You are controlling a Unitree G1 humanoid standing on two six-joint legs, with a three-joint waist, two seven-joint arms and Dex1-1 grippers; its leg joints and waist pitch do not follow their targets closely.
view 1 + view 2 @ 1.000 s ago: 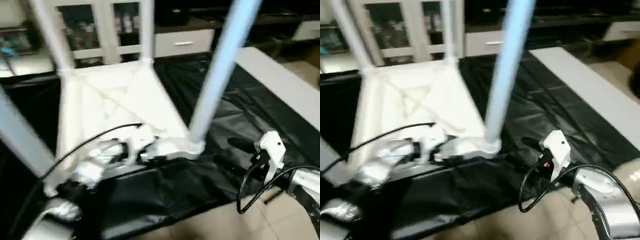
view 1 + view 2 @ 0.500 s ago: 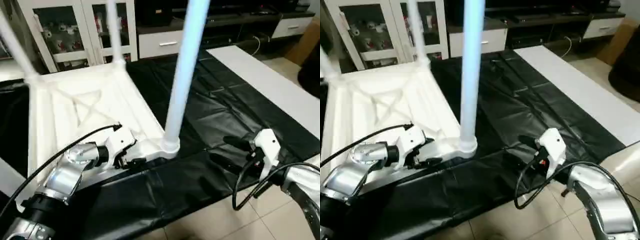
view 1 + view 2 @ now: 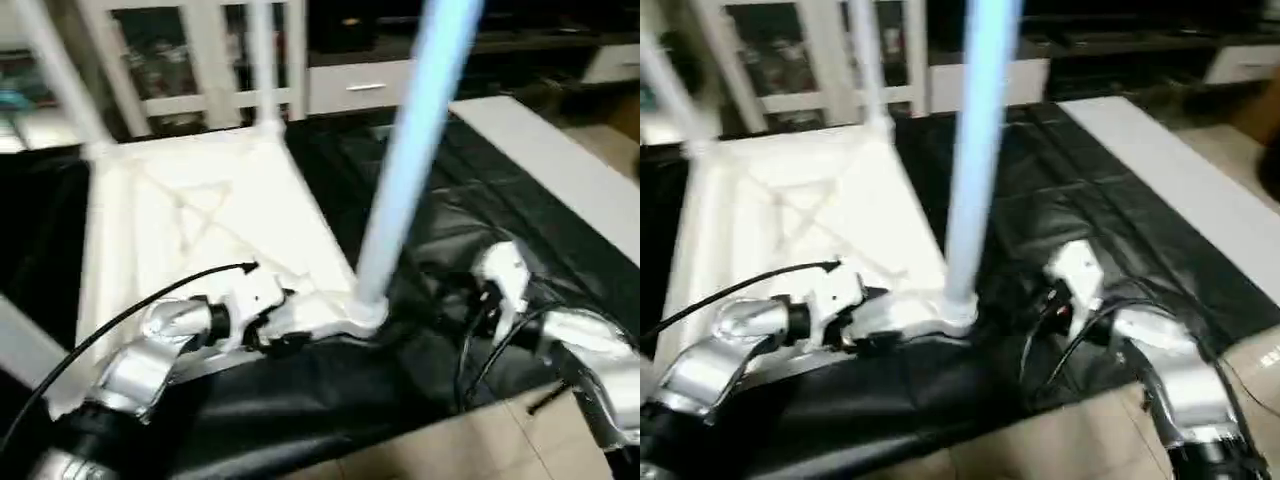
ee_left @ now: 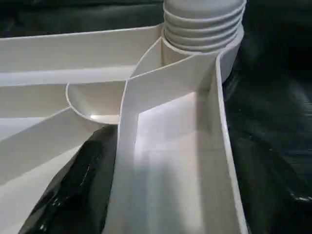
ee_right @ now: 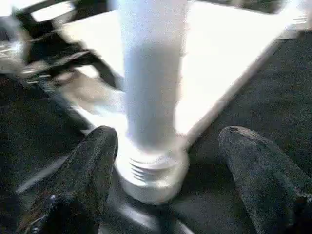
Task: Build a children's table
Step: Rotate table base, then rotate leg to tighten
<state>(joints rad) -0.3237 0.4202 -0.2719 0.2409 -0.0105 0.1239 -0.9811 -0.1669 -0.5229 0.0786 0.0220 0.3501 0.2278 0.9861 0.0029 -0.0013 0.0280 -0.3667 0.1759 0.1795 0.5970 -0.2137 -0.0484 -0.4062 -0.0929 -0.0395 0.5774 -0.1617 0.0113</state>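
The children's table lies upside down on a black sheet, its white tabletop point(image 3: 200, 210) showing its ribbed underside. A long pale leg point(image 3: 410, 170) stands in the near right corner socket point(image 3: 365, 312), its threaded end point(image 4: 202, 24) seated there. Other legs point(image 3: 262, 60) rise from the remaining corners. My left gripper point(image 3: 285, 340) sits open at the near rim, with a dark finger point(image 4: 73, 185) inside the rim wall. My right gripper point(image 3: 445, 295) is open just right of that leg's base. Its two black fingers point(image 5: 87, 175) point towards the leg without touching.
The black sheet point(image 3: 480, 200) covers the work surface. A long white board point(image 3: 550, 160) lies along its right side. Glass-door cabinets point(image 3: 170, 50) and drawers stand behind. Tiled floor point(image 3: 480, 440) shows at the near right.
The camera has swung about. My right gripper has moved left, closer to the base of the near right leg. The left gripper stays at the rim.
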